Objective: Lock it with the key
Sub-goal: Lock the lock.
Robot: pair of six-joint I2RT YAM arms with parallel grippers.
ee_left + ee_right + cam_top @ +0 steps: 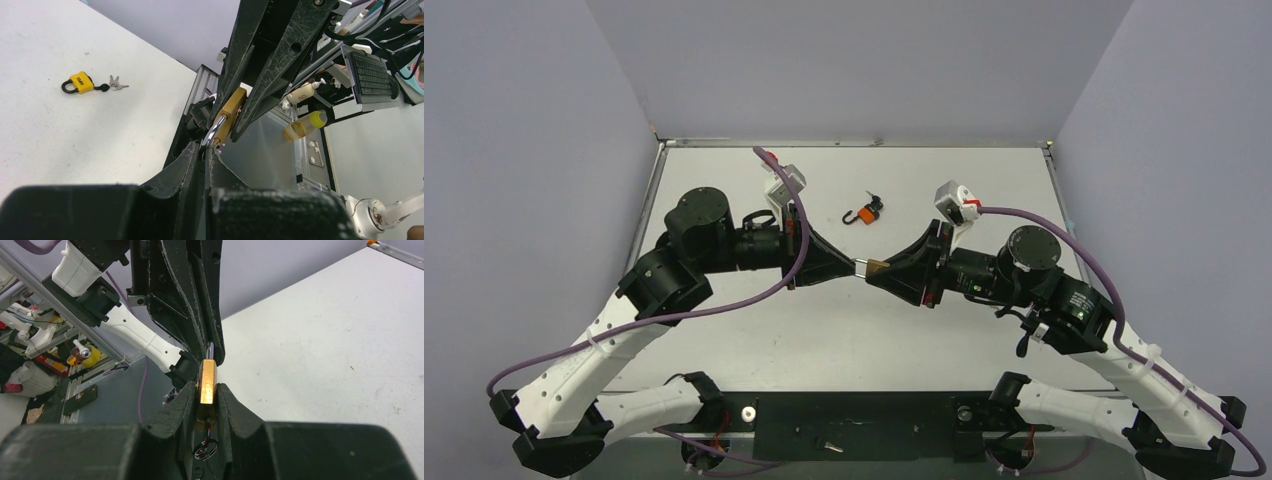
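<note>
A brass padlock hangs in the air between my two grippers over the middle of the table. My right gripper is shut on the padlock's body. A key sits in the keyhole, with its ring hanging between my right fingers. My left gripper is shut on the silver shackle, opposite the right one. In the left wrist view the brass body sits between the right gripper's fingers. I cannot tell whether the shackle is pushed in.
A second small orange-yellow padlock with an open black shackle lies on the white table behind the grippers. It also shows in the left wrist view with its keys beside it. Grey walls close in the table.
</note>
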